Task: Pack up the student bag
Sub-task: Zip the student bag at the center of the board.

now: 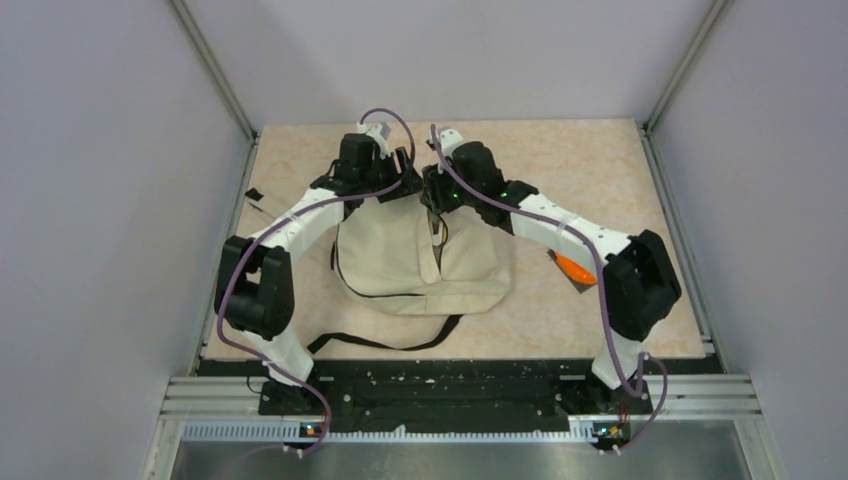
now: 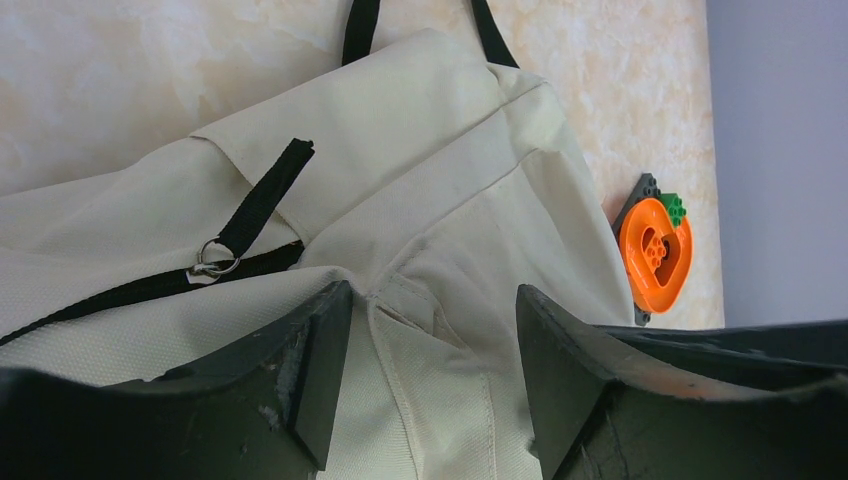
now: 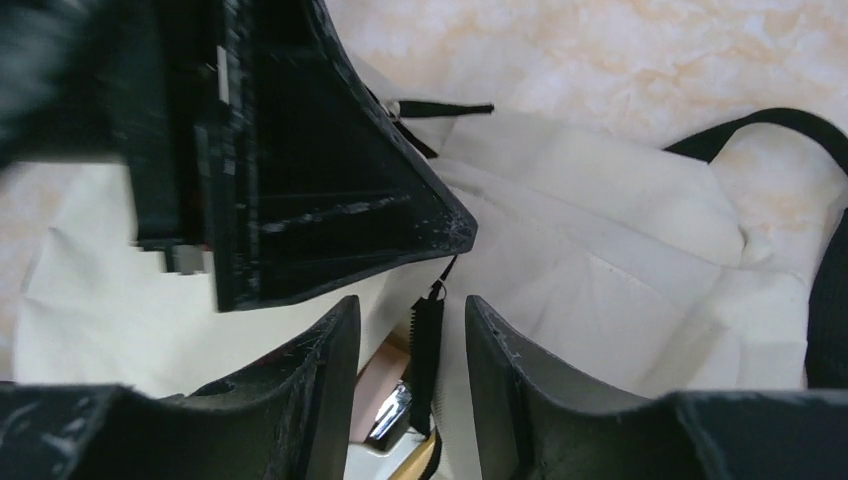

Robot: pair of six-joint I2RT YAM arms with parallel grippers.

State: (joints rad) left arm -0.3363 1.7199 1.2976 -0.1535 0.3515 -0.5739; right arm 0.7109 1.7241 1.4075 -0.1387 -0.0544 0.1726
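Directly under both pincers lies the student bag [image 1: 400, 262] on the table [image 1: 600, 160], with the left pincer [image 2: 430, 300] open astride a raised fold of its canvas and the right pincer [image 3: 405, 310] also open, a black zipper pull [image 3: 425, 345] sitting between its parted fingers.

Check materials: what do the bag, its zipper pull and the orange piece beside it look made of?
Student bag: cream woven canvas, matte; weave grain and soft folds show. Zipper pull: black webbing tab, on a shiny ring, likely metal. Orange piece: glossy moulded plastic by its sheen and studs, seemingly toy bricks.
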